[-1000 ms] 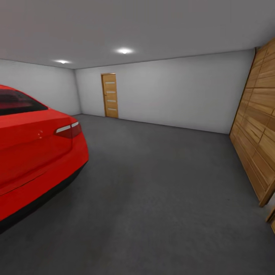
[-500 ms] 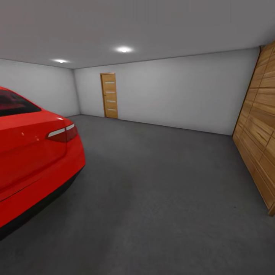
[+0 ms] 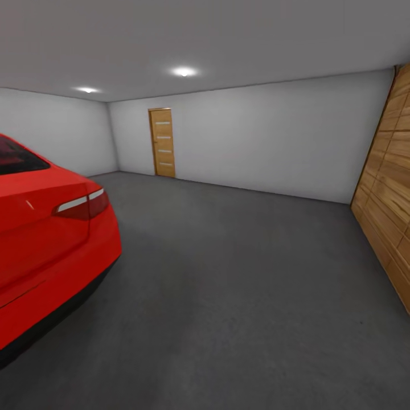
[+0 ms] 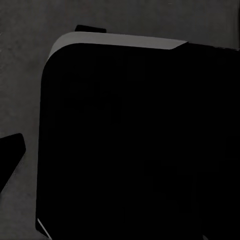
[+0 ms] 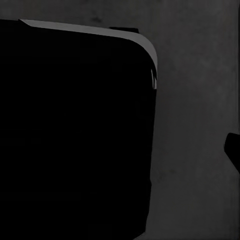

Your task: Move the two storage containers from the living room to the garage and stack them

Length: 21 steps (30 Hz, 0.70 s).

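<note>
While the garage's dark grey floor [image 3: 239, 285] stretches toward a wooden door [image 3: 162, 142], a red car [image 3: 45, 245] stands left; end effector states cannot be told.

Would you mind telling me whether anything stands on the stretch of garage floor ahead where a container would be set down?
Nothing visible blocks it. The dark grey floor runs open to the far wall and its wooden door. The red car stands along the left side and a wood-plank wall lines the right, both off the middle stretch.
</note>
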### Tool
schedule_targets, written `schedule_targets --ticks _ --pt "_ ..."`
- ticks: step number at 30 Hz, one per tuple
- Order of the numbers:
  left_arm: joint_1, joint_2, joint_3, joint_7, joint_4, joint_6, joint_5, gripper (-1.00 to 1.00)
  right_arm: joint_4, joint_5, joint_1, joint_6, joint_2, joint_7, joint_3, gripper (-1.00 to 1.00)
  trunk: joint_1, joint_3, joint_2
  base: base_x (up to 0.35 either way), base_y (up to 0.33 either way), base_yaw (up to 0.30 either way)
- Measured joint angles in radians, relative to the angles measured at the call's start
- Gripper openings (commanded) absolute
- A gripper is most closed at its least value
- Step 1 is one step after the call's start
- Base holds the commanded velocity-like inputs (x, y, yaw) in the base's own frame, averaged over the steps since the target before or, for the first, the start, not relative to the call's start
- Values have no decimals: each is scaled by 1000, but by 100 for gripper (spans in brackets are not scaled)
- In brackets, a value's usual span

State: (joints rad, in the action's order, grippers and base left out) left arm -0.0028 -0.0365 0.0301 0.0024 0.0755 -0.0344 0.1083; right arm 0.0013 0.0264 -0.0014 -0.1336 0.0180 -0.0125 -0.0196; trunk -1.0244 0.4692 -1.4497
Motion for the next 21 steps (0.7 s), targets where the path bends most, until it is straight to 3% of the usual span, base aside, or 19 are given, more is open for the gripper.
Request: schedule_targets --ticks 21 --pt "0 0 1 0 -1 -6 0 100 0 3 0 -2 2 0 0 100 0 0 0 322 0 0"
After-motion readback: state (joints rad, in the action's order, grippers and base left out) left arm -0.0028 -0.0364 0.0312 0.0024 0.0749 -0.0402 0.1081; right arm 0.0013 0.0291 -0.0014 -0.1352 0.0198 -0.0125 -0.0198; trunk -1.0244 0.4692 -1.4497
